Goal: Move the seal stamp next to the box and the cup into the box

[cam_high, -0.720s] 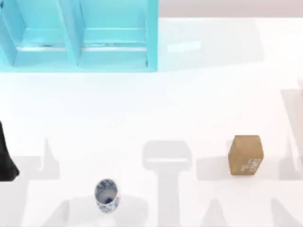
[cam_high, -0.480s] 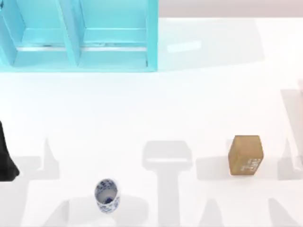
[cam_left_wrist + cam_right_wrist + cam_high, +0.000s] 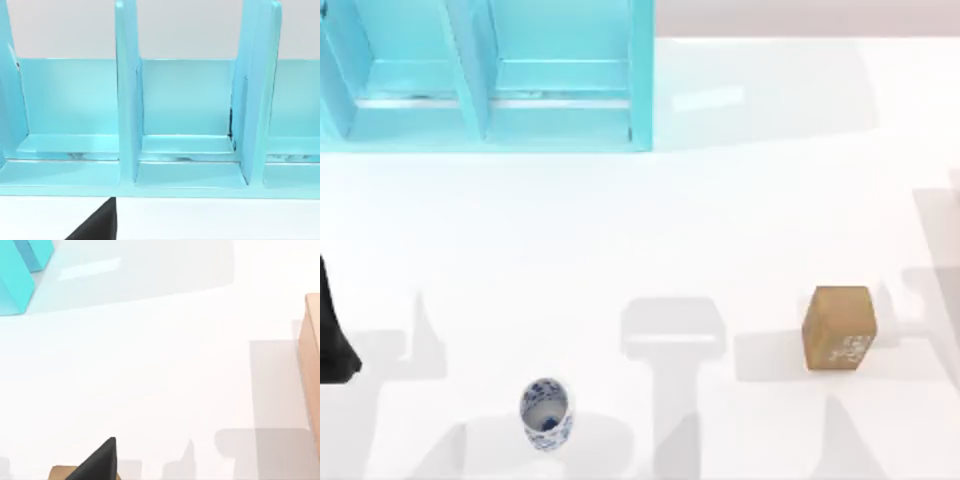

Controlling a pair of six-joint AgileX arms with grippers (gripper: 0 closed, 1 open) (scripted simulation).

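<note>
Cup and seal stamp stand on the white counter point(image 3: 740, 200), well apart from the box.

The cup point(image 3: 545, 413) stands upright near the front edge, left of centre; the seal stamp point(image 3: 838, 328) stands at the right. The turquoise box point(image 3: 485, 75) occupies the far left corner. A dark shape at the left edge is perhaps the left arm point(image 3: 332, 330); neither pincer's state can be told.
</note>
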